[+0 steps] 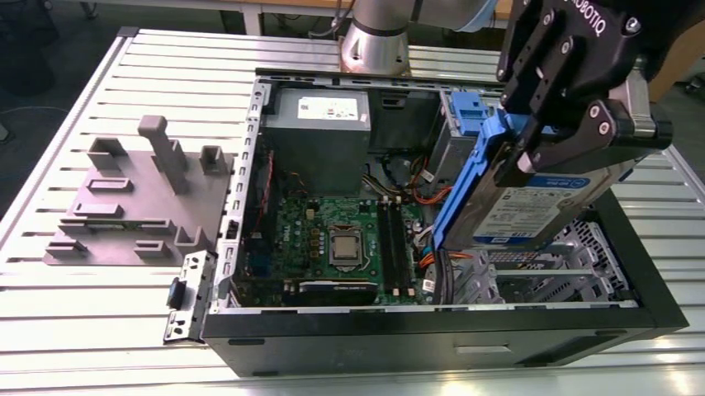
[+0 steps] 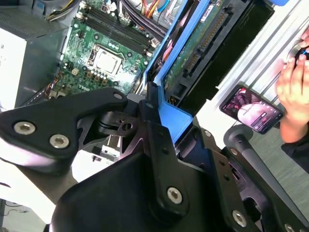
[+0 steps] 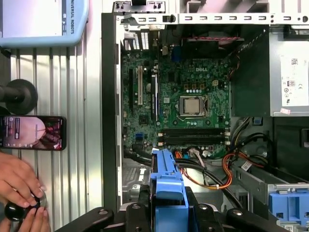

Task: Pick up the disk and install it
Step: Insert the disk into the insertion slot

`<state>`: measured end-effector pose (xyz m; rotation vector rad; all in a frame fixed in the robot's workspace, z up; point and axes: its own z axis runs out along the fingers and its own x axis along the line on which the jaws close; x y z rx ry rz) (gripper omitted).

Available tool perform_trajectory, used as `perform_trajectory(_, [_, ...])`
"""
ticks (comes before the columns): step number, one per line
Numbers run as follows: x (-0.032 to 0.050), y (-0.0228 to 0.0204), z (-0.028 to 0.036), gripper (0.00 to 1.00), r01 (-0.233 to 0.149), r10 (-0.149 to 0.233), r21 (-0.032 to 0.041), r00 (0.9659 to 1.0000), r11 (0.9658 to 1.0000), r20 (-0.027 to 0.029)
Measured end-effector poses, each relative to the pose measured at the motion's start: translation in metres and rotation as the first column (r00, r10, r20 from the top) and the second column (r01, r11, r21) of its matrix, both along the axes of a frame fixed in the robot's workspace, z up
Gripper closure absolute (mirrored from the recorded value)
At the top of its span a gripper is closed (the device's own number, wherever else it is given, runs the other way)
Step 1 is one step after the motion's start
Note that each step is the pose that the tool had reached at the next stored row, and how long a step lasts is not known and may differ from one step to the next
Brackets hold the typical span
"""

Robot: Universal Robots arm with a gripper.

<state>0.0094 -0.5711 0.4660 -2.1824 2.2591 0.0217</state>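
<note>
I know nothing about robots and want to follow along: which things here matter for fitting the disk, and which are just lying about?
Part of the job: the disk; the gripper clamped on it; the open computer case.
Just lying about: the grey fixture plate beside the case; the phone outside the case.

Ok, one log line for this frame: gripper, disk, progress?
gripper: shut on disk | disk: held tilted over open computer case | install: not yet seated
</note>
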Motion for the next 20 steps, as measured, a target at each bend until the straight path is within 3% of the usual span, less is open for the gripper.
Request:
perform_trajectory(13, [0.0004,-0.0002,-0.0003,0.64,0.0,0.0,0.0003,1.0,1.0,0.0001])
perform_trajectory(20, [0.0034,-0.0036,-0.0011,0.64,0.0,0.0,0.0003,1.0,1.0,0.0])
